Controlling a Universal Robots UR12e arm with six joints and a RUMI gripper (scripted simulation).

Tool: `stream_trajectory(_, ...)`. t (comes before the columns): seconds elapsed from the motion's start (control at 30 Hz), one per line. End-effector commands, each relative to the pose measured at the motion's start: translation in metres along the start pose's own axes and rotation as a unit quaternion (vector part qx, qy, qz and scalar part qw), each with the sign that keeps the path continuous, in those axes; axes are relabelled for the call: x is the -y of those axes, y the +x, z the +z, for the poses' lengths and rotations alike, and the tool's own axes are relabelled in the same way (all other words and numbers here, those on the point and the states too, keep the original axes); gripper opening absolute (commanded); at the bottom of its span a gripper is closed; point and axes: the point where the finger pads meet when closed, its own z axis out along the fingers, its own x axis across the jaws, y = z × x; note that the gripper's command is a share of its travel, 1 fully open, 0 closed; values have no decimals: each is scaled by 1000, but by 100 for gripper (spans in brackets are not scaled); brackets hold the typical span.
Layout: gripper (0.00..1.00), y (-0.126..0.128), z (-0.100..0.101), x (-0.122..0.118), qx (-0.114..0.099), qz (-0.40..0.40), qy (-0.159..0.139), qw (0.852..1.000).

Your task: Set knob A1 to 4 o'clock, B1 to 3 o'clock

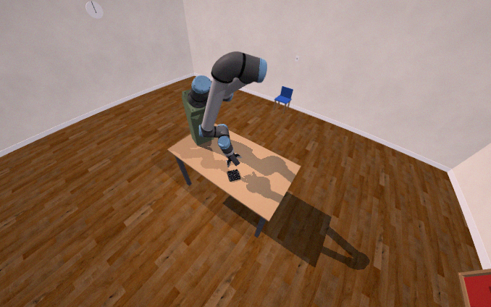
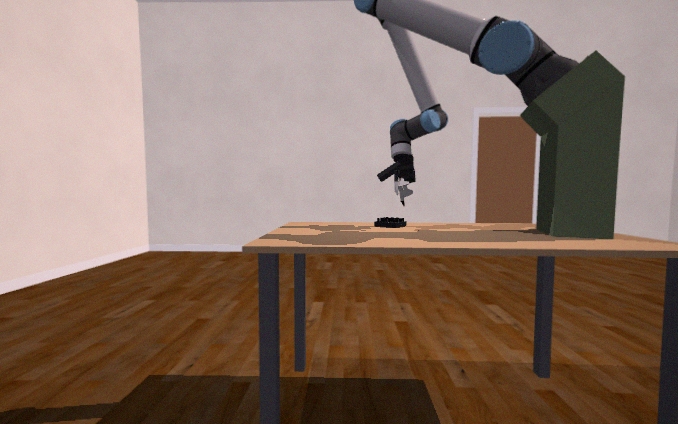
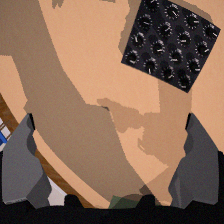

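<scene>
Top: the black two-jaw gripper (image 1: 234, 161) (image 2: 402, 199) (image 3: 110, 114) is above the tan rectangular table (image 1: 201, 161) (image 2: 436, 250) (image 3: 75, 85), near the black square knob box (image 1: 234, 175) (image 2: 390, 222) (image 3: 172, 45). Exterior: it hangs above the box, not touching. Wrist: its fingers stand wide apart; the box lies beyond them, toward the upper right.

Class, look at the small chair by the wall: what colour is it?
The chair has a blue seat and backrest; the top view shows it best.

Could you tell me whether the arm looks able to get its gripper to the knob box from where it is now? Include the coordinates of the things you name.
Probably yes: the open gripper (image 1: 234, 161) (image 2: 403, 204) (image 3: 110, 114) hangs above the table, slightly to one side of the knob box (image 1: 234, 175) (image 2: 390, 222) (image 3: 171, 44), with nothing visible between them.
</scene>
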Motion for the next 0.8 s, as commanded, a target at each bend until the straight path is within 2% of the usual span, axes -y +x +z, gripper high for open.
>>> stream_trajectory(0.0, 100, 16, 4, 17, -51, 41, 29, 997)
stream_trajectory(0.13, 100, 19, 4, 20, -59, 49, 34, 997)
stream_trajectory(0.3, 100, 32, 7, 32, -95, 83, 53, 991)
stream_trajectory(0.5, 100, 44, 9, 43, -127, 114, 71, 983)
stream_trajectory(0.63, 100, 49, 10, 48, -140, 127, 79, 979)
stream_trajectory(0.77, 100, 51, 10, 50, -145, 132, 82, 977)
